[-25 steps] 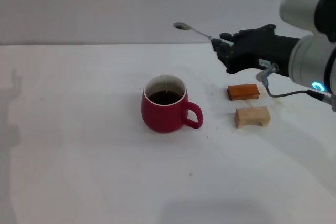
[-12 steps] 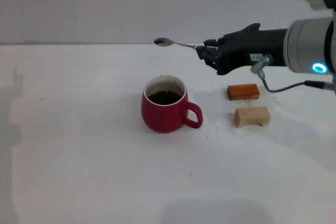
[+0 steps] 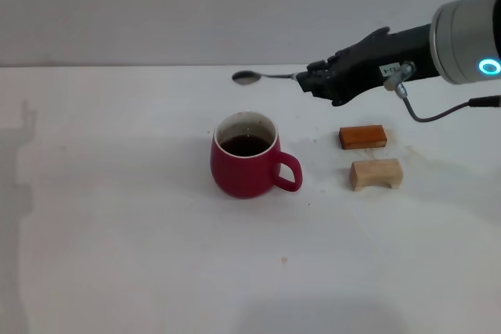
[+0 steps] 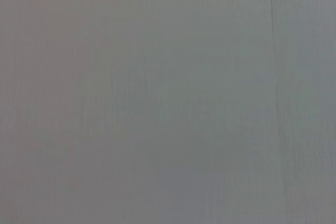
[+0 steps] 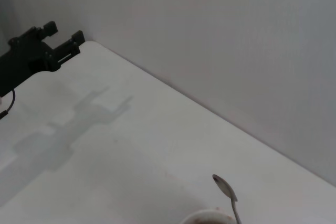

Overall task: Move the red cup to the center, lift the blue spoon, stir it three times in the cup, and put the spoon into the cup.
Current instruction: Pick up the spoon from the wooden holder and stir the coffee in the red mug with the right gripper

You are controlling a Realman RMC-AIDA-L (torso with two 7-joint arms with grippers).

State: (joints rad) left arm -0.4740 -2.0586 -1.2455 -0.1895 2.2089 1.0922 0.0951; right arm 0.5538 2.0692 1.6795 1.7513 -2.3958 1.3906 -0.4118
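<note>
Rounded glossy red cup (image 3: 245, 165) sits at frame centre on the white bench (image 3: 117, 232). The right hand (image 3: 311, 80), slanting down from the upper right, pinches the slim blue spoon (image 3: 262, 77), its metal bowl above the cup. The left hand (image 5: 65, 48) looks parted.

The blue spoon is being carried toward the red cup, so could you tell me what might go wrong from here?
The right gripper holds the blue spoon by its far end, so the spoon could pivot or slip as it tilts down. The red cup holds dark liquid; a hard stir may splash or nudge it. The orange-brown block sits under the arm's path.
</note>
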